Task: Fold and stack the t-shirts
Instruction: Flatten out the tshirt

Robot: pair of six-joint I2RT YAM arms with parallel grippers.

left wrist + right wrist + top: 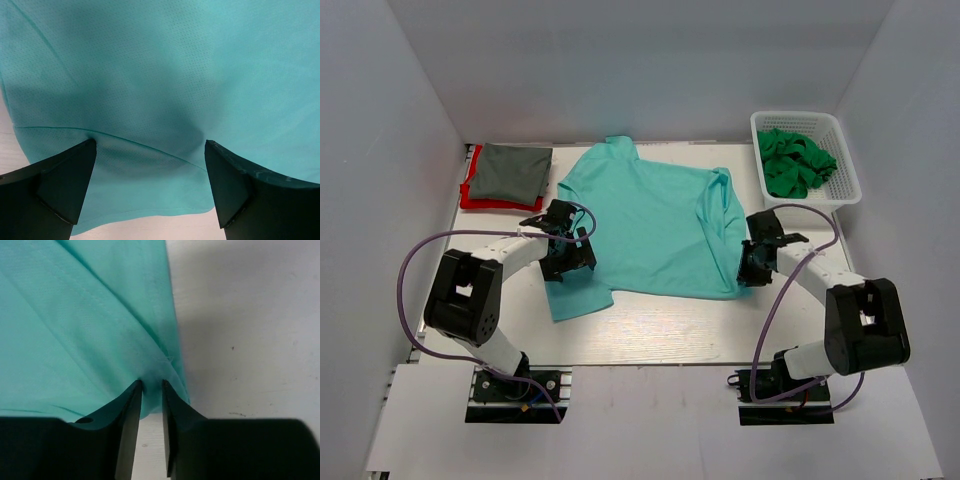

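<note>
Far left, a dark grey t-shirt [513, 170] lies folded on a red t-shirt [472, 196]. The left gripper [150, 145] hangs spread wide over the lower left of the light teal t-shirt [650, 220], which lies mid-table. The right gripper [152, 384] pinches its right edge, and a green t-shirt [795, 160] sits bunched in the white basket [847, 178].

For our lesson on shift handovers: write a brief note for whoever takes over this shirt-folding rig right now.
Left gripper: open, over the teal shirt.
Right gripper: shut on that shirt's right edge.
Done: grey shirt folded on the red shirt, back left.
Left: fold and stack the teal shirt, spread out mid-table, then the green shirt bunched in the basket.
</note>
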